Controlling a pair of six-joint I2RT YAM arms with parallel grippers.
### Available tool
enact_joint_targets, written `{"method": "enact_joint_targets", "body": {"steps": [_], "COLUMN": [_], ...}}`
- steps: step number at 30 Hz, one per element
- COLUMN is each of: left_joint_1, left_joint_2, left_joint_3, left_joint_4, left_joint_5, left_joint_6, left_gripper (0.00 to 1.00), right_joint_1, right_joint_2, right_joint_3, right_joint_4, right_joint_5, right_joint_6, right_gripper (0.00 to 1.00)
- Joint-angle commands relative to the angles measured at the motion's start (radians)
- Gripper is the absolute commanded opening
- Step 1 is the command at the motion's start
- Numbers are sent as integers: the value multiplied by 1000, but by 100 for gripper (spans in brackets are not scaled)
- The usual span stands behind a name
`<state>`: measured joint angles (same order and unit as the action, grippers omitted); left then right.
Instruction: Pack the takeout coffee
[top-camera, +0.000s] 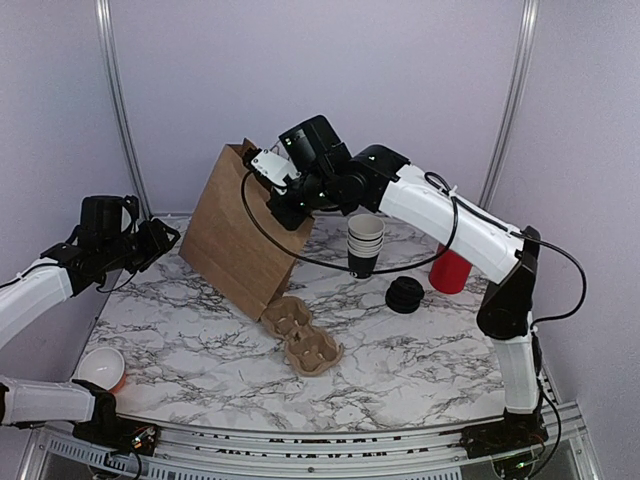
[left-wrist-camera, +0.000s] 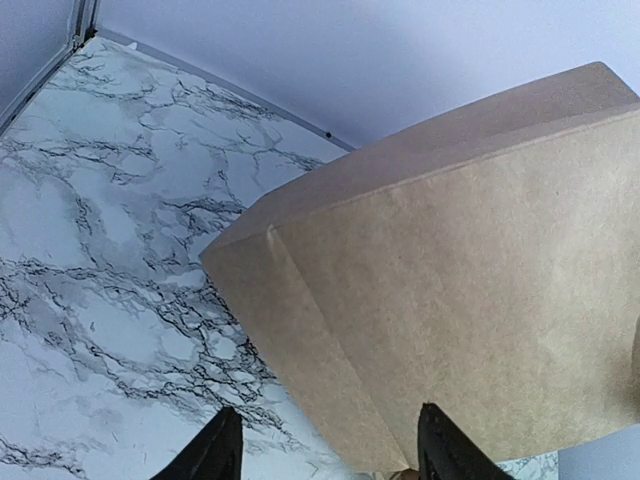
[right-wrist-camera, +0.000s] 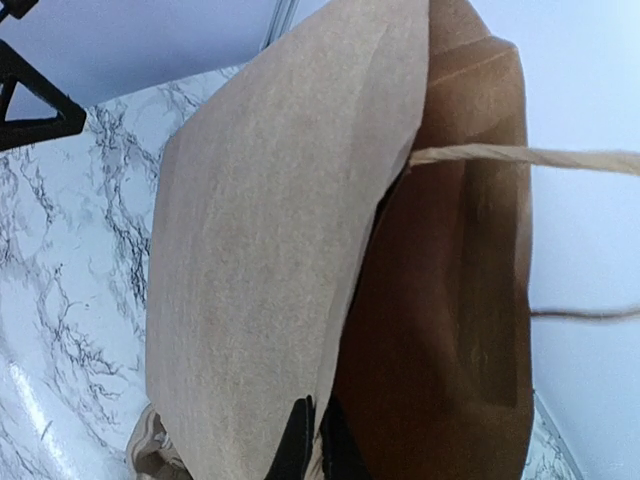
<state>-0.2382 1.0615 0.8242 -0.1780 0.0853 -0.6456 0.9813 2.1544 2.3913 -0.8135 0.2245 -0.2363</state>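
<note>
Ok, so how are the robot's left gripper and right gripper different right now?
The left gripper has its jaws open and holds nothing; the right gripper is shut, pinching the paper bag at its rim. The left gripper sits lower, beside the bag's side; the right gripper is up high at the bag's mouth. Both point toward the bag.

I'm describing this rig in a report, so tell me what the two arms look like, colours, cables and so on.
The right arm and the left arm both have smooth white shell links joined by rounded black joints, with black housings at the wrist. Thin black cables loop loosely outside the right arm. The fingers are black, flat and tapered.
</note>
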Motion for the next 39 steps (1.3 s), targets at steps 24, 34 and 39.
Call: {"method": "enact_joint_targets", "body": {"steps": [24,34,39], "left_joint_1": [14,16,16], "left_joint_2": [-175,-218,-230], "left_joint_3": [68,70,67], "left_joint_4": [-108,-122,-127], "left_joint_5": [-119,-130,-144], "left_joint_6": [-25,-46,-48], "left_gripper": [61,62,62], "right_joint_1": [171,171,171], "right_joint_2": [-100,-167,-216], "right_joint_3": [-72,-127,-167], "right_joint_4": [-28,82,127], "right_joint_5": [22,11,85], "right_joint_6": [-1,-5,7], "right_gripper": [37,61,78]}}
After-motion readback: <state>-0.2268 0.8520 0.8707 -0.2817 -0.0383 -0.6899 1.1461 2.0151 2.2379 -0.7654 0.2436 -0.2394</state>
